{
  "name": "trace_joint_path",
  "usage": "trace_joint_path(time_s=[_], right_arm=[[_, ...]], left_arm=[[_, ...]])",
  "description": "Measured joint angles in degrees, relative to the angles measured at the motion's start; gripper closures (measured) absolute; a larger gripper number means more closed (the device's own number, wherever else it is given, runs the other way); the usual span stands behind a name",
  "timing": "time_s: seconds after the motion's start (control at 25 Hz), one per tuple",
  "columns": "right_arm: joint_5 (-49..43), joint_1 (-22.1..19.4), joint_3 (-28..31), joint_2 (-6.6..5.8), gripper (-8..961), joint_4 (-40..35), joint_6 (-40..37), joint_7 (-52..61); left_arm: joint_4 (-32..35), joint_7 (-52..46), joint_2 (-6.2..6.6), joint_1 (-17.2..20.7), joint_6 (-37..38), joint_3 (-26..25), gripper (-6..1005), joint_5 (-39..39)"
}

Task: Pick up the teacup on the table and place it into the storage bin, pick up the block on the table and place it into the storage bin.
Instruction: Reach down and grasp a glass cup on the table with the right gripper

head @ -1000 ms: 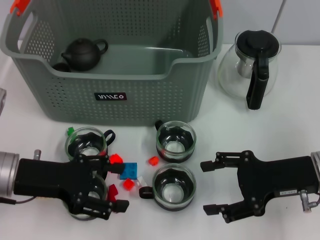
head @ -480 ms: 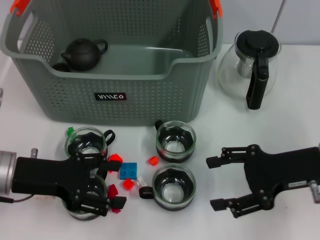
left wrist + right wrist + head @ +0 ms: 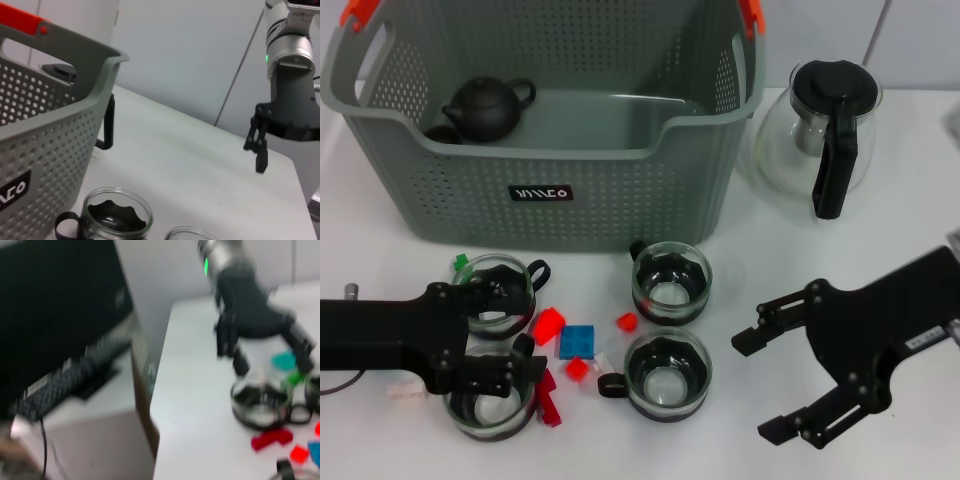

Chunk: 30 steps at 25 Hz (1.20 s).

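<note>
Nearest, at 7 o'clock, left gripper [image 3: 495,335] hovers above the table with fingers spread, straddling the gap between two glass teacups: near-left teacup [image 3: 490,405] and the teacup [image 3: 495,292] behind it. Right gripper [image 3: 783,385] at 4 o'clock, fingers wide apart, holding nothing. Two more teacups at centre [image 3: 668,373] [image 3: 671,282]. Blue block [image 3: 577,341] lies on the table [image 3: 880,260] among red bits, between the cup pairs. Storage bin [image 3: 550,150] at 12 o'clock holds a dark teapot [image 3: 486,108]. Glass teapot [image 3: 827,130] at 2 o'clock.
</note>
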Motion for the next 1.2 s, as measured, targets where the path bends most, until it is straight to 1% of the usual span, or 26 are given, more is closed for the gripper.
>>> trace_joint_path(time_s=[0.08,0.24,0.4,0.6,0.76,0.8,0.88,1.04,1.08,1.12,1.2], right_arm=[[-2.78,2.42,-2.64,0.07,58,-1.12,0.37,2.77],[-6.77,7.72,-6.56,0.59,58,-0.81,0.7,5.26],[-7.19,10.24,-12.27,0.81,59,-0.62,3.07,5.49],[-6.77,10.66,-18.93,0.93,59,-0.65,7.19,5.34],[-6.58,10.29,-22.64,1.02,58,-0.8,9.54,4.71],[-6.46,10.11,-24.43,1.03,58,-0.81,11.51,4.61],[-6.38,10.07,-25.01,1.03,58,-0.81,12.29,4.61],[-5.44,9.92,-28.25,1.05,58,-0.72,16.02,4.63],[-5.21,9.75,-29.85,1.05,58,-0.69,17.67,4.69],[-5.21,9.75,-29.85,1.05,59,-0.69,17.67,4.69],[-5.1,9.48,-32.06,1.11,59,-0.64,19.47,4.71]], left_arm=[[0.04,-0.01,0.02,0.18,-0.02,-0.48,92,-0.01],[0.43,0.01,0.03,0.23,-0.24,-0.9,92,-0.02],[0.51,0.01,-0.11,0.23,-0.42,-0.92,92,-0.34],[0.52,0.0,-0.32,0.44,-0.53,-0.93,93,-0.28],[0.52,0.13,-0.43,0.69,-0.58,-1.27,93,-0.37],[0.52,0.17,-0.45,0.69,-0.6,-1.42,93,-0.39],[0.51,0.26,-0.53,0.69,-0.75,-1.65,93,-0.4],[0.55,0.22,-0.59,0.77,-1.15,-1.65,93,-0.44],[0.59,0.19,-0.63,0.85,-1.26,-1.65,93,-0.45],[0.59,0.19,-0.63,0.85,-1.26,-1.65,93,-0.45],[0.6,0.22,-0.68,0.94,-1.29,-1.63,93,-0.48]])
